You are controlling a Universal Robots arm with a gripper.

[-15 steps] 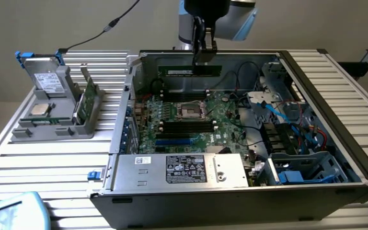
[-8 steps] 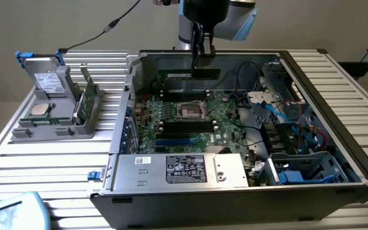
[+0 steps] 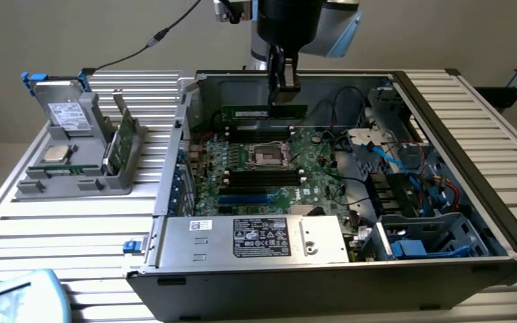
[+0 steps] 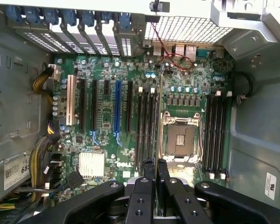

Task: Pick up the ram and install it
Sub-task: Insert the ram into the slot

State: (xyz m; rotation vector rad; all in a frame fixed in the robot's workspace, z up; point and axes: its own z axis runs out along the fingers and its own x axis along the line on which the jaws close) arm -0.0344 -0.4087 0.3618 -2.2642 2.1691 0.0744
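Observation:
The ram (image 3: 260,110), a long thin green stick, hangs level above the far end of the motherboard (image 3: 317,175) inside the open computer case. My gripper (image 3: 285,87) comes straight down from above and is shut on the stick's top edge near its right end. Black memory slots (image 3: 256,132) lie just under the stick, and more slots (image 3: 263,179) lie beyond the processor socket (image 3: 268,156). In the wrist view my gripper (image 4: 155,163) has its fingers (image 4: 148,173) close together beside the socket (image 4: 179,138), with memory slots (image 4: 146,123) on one side and more slots (image 4: 215,135) on the other.
A grey holder (image 3: 34,185) on the slatted table at the exterior view's left carries a boxy drive (image 3: 65,116), a silver processor chip (image 3: 56,153) and another green stick (image 3: 126,138). Inside the case are the power supply (image 3: 258,237), blue and black cables (image 3: 402,161) and tall metal walls (image 3: 240,84).

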